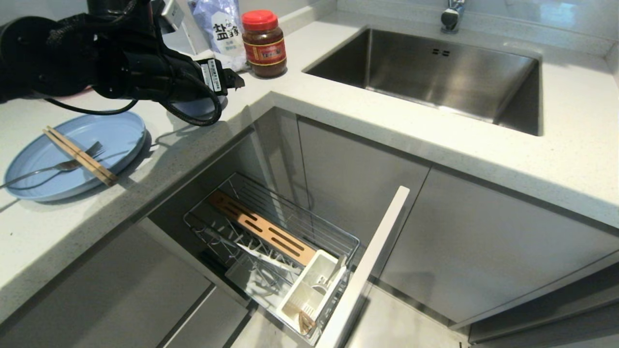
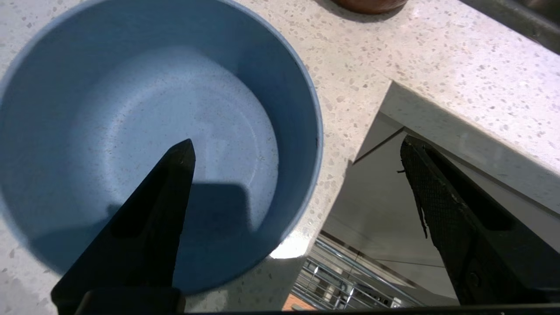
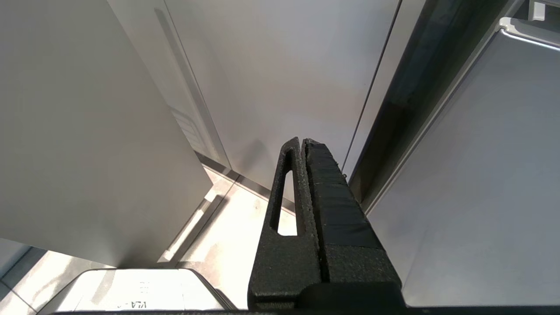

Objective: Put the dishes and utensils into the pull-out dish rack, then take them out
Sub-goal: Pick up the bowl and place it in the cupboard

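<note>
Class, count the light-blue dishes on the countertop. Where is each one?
2. The plate lies at the counter's left; the bowl sits near the inner corner, under the left gripper. None seem hidden.

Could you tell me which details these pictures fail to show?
- Blue bowl: head view, mostly hidden behind the left arm.
- Fork handle end: head view, cut off by the picture's edge.
- Cutlery caddy contents: head view, too small.
- Faucet: head view, cropped.

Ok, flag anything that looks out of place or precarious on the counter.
The small blue bowl sits close to the countertop's inner corner, right above the pulled-out dish rack. The open left pincer straddles its rim, gripping nothing. Nothing is spilled or damaged.
</note>
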{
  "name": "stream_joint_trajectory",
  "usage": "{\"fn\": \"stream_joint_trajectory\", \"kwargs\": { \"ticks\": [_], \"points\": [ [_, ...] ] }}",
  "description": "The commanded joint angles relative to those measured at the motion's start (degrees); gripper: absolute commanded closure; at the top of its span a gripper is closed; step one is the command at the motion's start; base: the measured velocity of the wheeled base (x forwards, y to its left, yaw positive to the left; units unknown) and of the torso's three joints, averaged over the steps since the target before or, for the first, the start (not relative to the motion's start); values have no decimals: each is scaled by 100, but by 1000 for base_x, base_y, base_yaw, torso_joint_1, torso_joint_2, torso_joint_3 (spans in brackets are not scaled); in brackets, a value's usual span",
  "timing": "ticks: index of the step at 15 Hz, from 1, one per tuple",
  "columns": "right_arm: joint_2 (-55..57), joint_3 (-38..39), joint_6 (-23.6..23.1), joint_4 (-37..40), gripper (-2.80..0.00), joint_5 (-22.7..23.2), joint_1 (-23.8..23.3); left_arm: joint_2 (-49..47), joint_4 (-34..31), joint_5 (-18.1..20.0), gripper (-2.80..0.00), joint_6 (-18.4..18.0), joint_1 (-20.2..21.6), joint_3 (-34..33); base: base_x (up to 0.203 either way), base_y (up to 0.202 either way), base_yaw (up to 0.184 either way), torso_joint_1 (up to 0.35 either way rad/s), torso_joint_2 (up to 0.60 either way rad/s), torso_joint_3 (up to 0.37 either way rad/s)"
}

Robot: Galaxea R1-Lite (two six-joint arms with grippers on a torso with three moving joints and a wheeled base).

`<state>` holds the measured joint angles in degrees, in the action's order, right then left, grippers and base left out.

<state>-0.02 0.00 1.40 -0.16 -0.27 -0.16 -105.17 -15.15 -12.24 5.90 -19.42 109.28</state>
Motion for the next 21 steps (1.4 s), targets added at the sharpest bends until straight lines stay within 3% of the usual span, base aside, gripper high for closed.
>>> {"fn": "stream_joint_trajectory", "kwargs": {
  "ticks": [1,4,5,16,21],
  "points": [
    [-24,9,0,-2,0,0,-1,-100,2,-13,-280,8,8,23,0,0,0,0,0,0],
    [-24,9,0,-2,0,0,-2,-126,4,-15,-280,7,1,23,0,0,0,0,0,0],
    [-24,9,0,-2,0,0,6,-126,-5,-15,0,6,8,23,0,0,0,0,0,0],
    [-24,9,0,-2,0,0,1,-59,-16,-15,0,91,-35,32,0,0,0,0,0,0],
    [-24,9,0,-2,0,0,0,522,-611,-8,0,115,-234,10,0,0,0,0,0,0]
  ]
}}
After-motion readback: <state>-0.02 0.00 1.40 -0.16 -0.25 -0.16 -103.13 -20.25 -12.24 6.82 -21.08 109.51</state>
